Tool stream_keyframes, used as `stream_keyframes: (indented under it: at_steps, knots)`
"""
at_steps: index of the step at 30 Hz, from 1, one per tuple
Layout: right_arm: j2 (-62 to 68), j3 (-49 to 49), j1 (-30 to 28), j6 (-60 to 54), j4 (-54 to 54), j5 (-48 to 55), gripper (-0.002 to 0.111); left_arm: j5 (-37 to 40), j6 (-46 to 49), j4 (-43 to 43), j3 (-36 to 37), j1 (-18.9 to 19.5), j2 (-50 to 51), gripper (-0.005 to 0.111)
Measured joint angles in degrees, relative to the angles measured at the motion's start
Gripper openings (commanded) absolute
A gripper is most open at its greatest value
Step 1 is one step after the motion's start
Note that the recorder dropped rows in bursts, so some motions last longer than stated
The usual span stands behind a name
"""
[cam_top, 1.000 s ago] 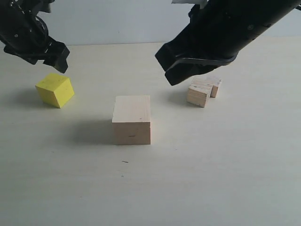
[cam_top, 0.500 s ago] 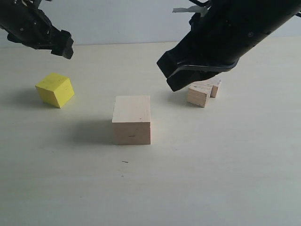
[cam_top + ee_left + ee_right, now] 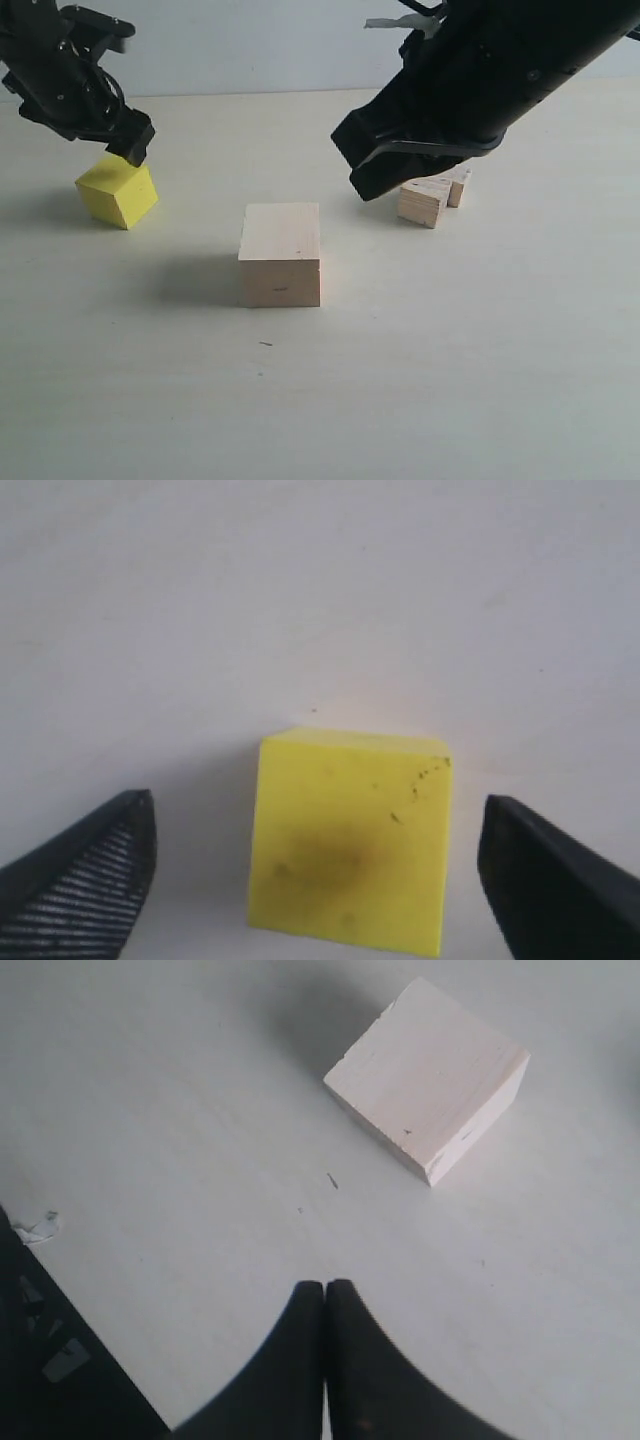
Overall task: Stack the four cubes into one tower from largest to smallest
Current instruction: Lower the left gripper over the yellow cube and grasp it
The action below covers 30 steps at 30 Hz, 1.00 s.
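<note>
The large pale wooden cube [image 3: 280,255] stands mid-table and also shows in the right wrist view [image 3: 430,1075]. At the left lies the yellow cube [image 3: 118,192], turned at an angle. My left gripper [image 3: 125,145] hangs just above its far edge, open; in the left wrist view the yellow cube [image 3: 348,845] sits between the wide-spread fingers [image 3: 95,875] without touching them. The grain-lined cube [image 3: 423,202] and the small pale cube [image 3: 458,184] sit together at the right, partly hidden behind my right gripper [image 3: 365,165]. That gripper [image 3: 325,1288] hovers shut and empty.
The pale tabletop [image 3: 450,380] runs back to a light wall. A small dark speck [image 3: 265,344] lies in front of the large cube. The right arm's dark body [image 3: 500,60] overhangs the back right of the table.
My left gripper rose, then came down close over the yellow cube with its fingers spread. The right arm barely shifted and stayed shut. No cube moved.
</note>
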Motion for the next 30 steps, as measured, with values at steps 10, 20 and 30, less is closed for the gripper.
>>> stream_keyframes:
  at_steps: [10,20,30]
  knots:
    - [0.00,0.00,0.00,-0.15,0.14,0.00,0.000,0.66,-0.38,0.52,0.00,0.00,3.20,0.084]
    - [0.00,0.00,0.00,-0.81,0.14,0.00,0.000,0.32,-0.48,-1.25,0.00,0.00,6.03,0.050]
    - [0.00,0.00,0.00,-0.94,0.14,0.00,0.000,2.00,0.15,-1.81,-0.22,0.00,5.68,0.000]
